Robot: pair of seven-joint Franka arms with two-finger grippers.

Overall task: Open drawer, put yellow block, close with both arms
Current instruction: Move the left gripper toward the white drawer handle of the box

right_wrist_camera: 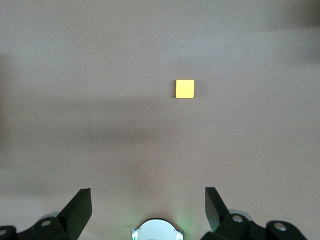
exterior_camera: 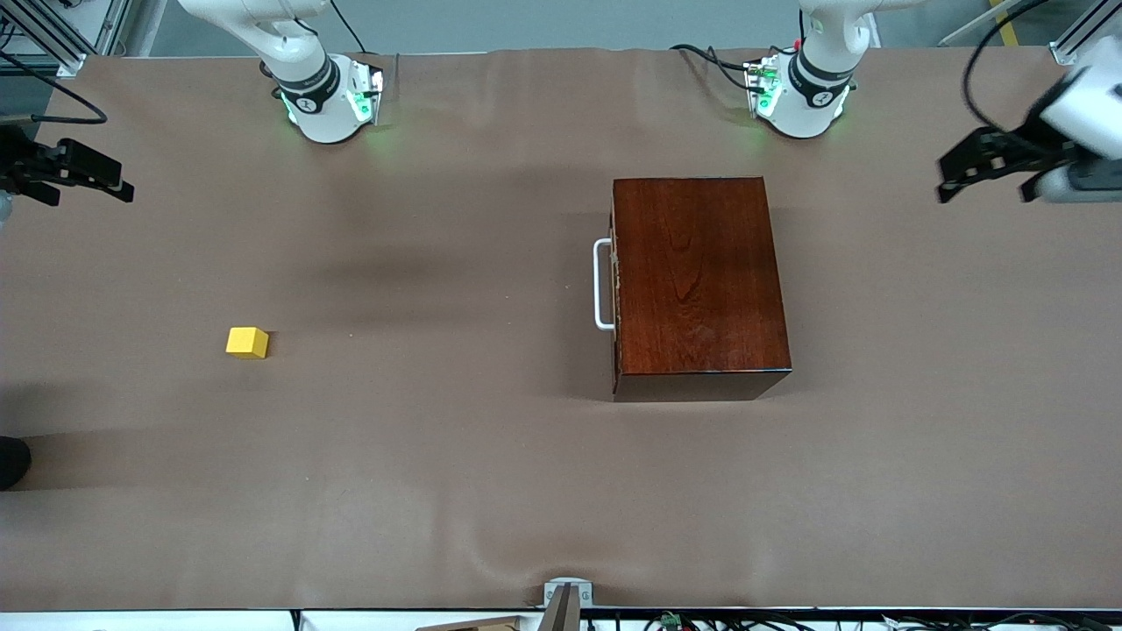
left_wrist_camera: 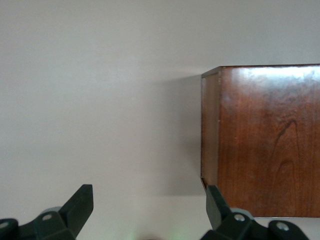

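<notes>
The mahogany box [exterior_camera: 697, 280] stands on the brown table toward the left arm's end. Its drawer is shut, so the pale tray is hidden; the white bar handle [exterior_camera: 602, 285] faces the right arm's end. The box also shows in the left wrist view [left_wrist_camera: 265, 140]. The yellow block [exterior_camera: 247, 342] lies alone toward the right arm's end and shows in the right wrist view [right_wrist_camera: 185, 89]. My left gripper [exterior_camera: 955, 180] hangs open and empty over the table's left-arm end [left_wrist_camera: 148, 200]. My right gripper [exterior_camera: 105, 175] hangs open and empty over the right-arm end [right_wrist_camera: 148, 202], apart from the block.
The two arm bases [exterior_camera: 329, 101] [exterior_camera: 802, 96] glow green along the table's edge farthest from the front camera. A small metal mount [exterior_camera: 565, 600] sits at the edge nearest the front camera. The brown table cover [exterior_camera: 438, 394] is slightly wrinkled.
</notes>
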